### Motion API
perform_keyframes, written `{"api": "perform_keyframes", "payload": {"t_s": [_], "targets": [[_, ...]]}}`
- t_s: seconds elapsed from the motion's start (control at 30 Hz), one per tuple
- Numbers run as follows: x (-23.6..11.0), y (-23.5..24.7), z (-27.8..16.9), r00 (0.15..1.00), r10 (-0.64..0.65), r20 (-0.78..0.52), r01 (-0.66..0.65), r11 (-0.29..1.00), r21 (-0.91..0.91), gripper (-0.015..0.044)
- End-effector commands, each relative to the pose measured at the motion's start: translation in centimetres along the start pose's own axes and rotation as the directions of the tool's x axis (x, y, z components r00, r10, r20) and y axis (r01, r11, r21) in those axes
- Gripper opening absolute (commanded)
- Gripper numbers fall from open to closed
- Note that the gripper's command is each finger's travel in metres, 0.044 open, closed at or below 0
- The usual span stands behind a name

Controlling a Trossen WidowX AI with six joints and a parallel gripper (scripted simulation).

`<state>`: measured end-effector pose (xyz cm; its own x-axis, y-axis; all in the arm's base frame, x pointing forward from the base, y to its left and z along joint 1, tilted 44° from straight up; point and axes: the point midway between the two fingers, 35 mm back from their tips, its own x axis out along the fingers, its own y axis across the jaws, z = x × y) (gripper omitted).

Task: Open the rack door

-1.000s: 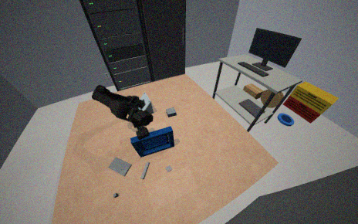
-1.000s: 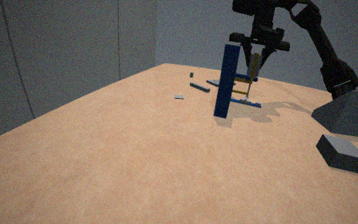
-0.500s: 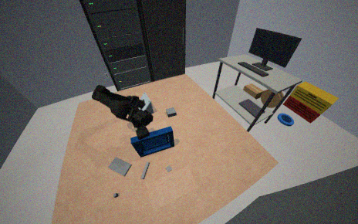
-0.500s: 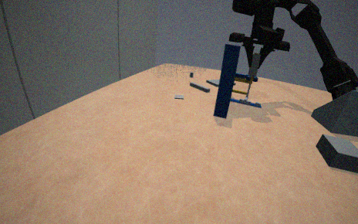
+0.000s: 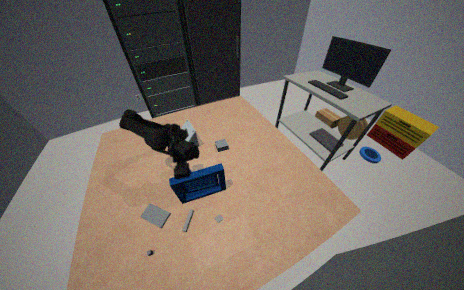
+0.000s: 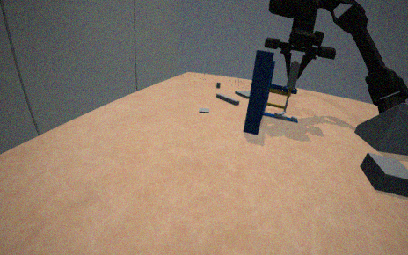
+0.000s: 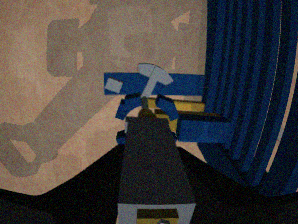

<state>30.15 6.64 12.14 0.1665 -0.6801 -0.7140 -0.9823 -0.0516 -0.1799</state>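
The blue rack door and its frame [image 5: 201, 183] [image 6: 259, 92] stand upright on the table [image 5: 250, 240] [image 6: 145, 189]; the ribbed blue face shows at the right in the wrist view [image 7: 240, 75]. I cannot tell door from frame clearly, and see no wide gap between them. The grey upright handle [image 6: 293, 76] [image 7: 150, 165] is on the arm's side, between blue and yellow brackets. Its pale T-shaped end [image 7: 156, 75] sits askew to the blue bar [image 7: 190, 85]. My gripper [image 5: 182, 171] [image 6: 294, 74] [image 7: 148, 153] points down and is shut on the handle, one finger each side. Its fingertips are mostly hidden in the top view.
A grey box [image 5: 221, 145] [image 6: 389, 173] lies near the arm's base. Beyond the rack lie a flat grey plate [image 5: 156, 215] [image 6: 243, 94], a grey bar [image 5: 188, 220] [image 6: 227, 99], a small pale square [image 5: 219, 218] [image 6: 204, 110] and a small dark block [image 5: 150, 252] [image 6: 218, 84].
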Motion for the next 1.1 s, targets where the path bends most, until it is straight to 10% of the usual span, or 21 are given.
{"api": "perform_keyframes", "payload": {"t_s": [0.0, 1.07], "targets": [[0.0, 0.4, 0.3, 1.000, 0.002, 0.006, -0.002, 0.996, 0.089, 0.0019], [0.0, 5.1, 3.4, 1.000, 0.004, 0.007, -0.007, 0.826, 0.563, 0.0019]]}}
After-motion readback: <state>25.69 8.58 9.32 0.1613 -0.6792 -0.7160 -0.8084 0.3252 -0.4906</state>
